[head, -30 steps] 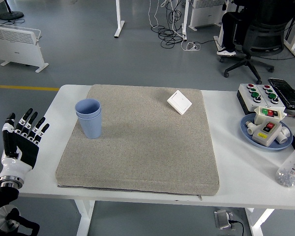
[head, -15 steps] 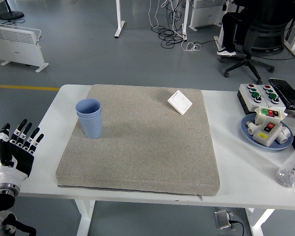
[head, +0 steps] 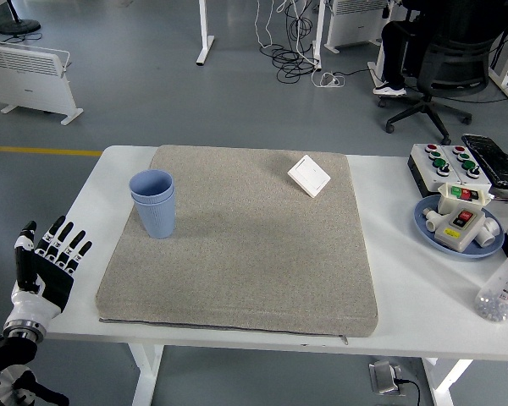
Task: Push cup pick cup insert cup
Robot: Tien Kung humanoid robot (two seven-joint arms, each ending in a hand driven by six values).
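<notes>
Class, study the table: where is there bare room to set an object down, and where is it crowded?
Free: the grey felt mat, from the stacked blue plastic cups rightward and below the white square switch plate; also the white table strip right of the mat. Crowded: the right edge, with the button box, blue plate of parts and clear bottle.

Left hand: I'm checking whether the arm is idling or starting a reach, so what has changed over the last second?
The left hand, fingers spread and holding nothing, dropped toward the table's near-left corner, then came slightly further down and right toward the grey mat. It has taken hold of nothing. The stacked blue cups, the white square plate and the items at the right edge stayed put.
</notes>
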